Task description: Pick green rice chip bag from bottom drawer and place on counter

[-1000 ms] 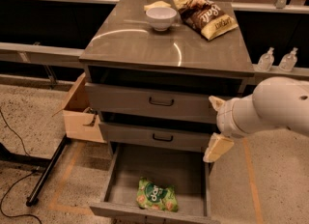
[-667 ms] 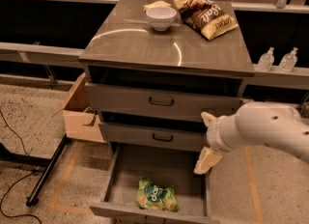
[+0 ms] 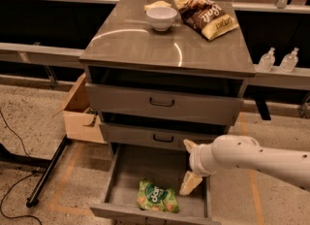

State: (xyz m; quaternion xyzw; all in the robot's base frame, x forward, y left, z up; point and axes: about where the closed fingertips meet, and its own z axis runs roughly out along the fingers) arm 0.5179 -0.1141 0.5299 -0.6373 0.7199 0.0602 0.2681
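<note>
My gripper (image 3: 190, 165) hangs over the open drawer's (image 3: 145, 166) right side, its matt cream fingers spread apart, on a smooth white plastic arm (image 3: 252, 156); the bag (image 3: 156, 196) below is crinkly, shiny film; the drawer is matt grey inside; the counter (image 3: 145, 40) is smooth and glossy; the bowl (image 3: 162, 17) looks glazed; the box (image 3: 80, 112) is plain cardboard; the floor (image 3: 29, 107) is rough, speckled.

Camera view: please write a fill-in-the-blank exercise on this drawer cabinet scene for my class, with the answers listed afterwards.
The small crinkly light-green rice chip bag lies in the open ____ grey drawer.
The robot's white two-finger pincer hangs over that drawer beside the bag, fingers ____.
On the glossy grey-brown counter, a white ____ stands next to the large brown and yellow chip bag.
Answers: bottom; open; bowl.
</note>
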